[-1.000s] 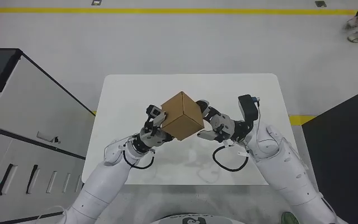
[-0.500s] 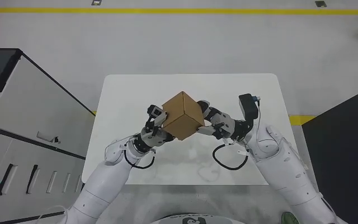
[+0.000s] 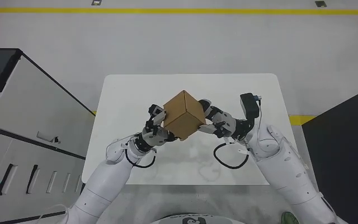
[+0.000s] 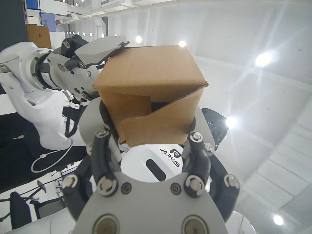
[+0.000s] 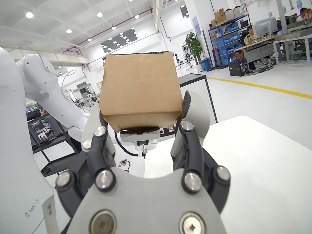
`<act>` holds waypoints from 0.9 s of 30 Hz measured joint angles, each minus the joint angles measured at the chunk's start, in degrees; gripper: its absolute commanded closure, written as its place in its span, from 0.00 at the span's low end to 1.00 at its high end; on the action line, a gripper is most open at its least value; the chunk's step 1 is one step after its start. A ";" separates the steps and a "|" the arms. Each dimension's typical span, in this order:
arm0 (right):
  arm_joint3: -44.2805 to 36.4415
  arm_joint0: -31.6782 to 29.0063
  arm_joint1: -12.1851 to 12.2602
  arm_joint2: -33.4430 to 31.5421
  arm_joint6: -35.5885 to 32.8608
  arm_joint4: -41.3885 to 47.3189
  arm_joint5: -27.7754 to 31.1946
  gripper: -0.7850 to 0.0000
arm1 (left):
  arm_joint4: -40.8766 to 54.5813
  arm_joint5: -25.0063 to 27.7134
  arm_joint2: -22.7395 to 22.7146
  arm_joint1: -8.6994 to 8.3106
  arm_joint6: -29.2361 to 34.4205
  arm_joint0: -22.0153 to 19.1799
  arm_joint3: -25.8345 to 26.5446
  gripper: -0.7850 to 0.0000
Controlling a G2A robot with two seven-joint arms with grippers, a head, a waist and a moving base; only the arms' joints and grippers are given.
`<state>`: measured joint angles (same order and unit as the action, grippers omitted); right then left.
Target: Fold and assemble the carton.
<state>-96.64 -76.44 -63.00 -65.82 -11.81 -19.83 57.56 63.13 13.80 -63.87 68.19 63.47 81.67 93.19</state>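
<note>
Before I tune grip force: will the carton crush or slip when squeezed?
Probably light: the carton hangs between the left gripper and right gripper. Likely crushable: thin cardboard, with a flap not tucked shut. Matte faces: probably grippy.

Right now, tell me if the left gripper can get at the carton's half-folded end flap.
Probably not: the left gripper is letting go of the carton at that end, straddling the flap. It would have to finish releasing first, leaving the right gripper holding.

Arms (image 3: 106, 173) wearing glossy white shells; black cable (image 3: 216, 157) looping toward 6 o'clock off right wrist. Left gripper (image 4: 151, 120), right gripper (image 5: 143, 113): grey plates (image 4: 151, 208) carrying silver screws (image 4: 106, 185), black linkages (image 4: 101, 157), pale fingers (image 5: 198, 109).
</note>
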 measured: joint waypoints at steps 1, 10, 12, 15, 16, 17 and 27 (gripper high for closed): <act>0.04 0.02 0.00 -0.03 0.04 0.08 0.08 1.00 | -0.01 0.03 -0.03 0.03 0.05 -0.01 0.00 0.00; 0.39 -0.09 0.15 -0.67 -0.16 1.32 0.45 1.00 | -0.10 0.13 -0.55 0.28 0.34 0.17 -0.04 0.00; 0.40 -0.23 0.25 -1.00 -0.29 1.93 0.45 1.00 | -0.26 0.09 -0.80 0.29 0.30 0.27 -0.18 0.00; 0.26 -0.57 0.53 -1.75 -0.70 3.76 0.45 1.00 | -0.50 0.11 -1.48 0.26 0.23 0.63 -0.45 0.00; 0.13 -0.78 0.69 -2.14 -0.88 4.88 0.45 1.00 | -0.58 0.10 -1.83 0.22 0.26 0.84 -0.48 0.00; 0.00 -0.96 0.82 -2.42 -1.03 5.94 0.45 1.00 | -0.73 0.07 -2.12 0.19 0.27 1.02 -0.49 0.00; -1.73 -3.26 2.58 -4.89 -5.80 25.72 0.44 1.00 | -1.76 -1.25 -4.39 -0.11 -0.05 2.85 0.45 0.00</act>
<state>-98.38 -79.70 -60.42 -70.71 -17.61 5.89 58.00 61.37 12.55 -68.26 68.07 63.43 84.52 93.65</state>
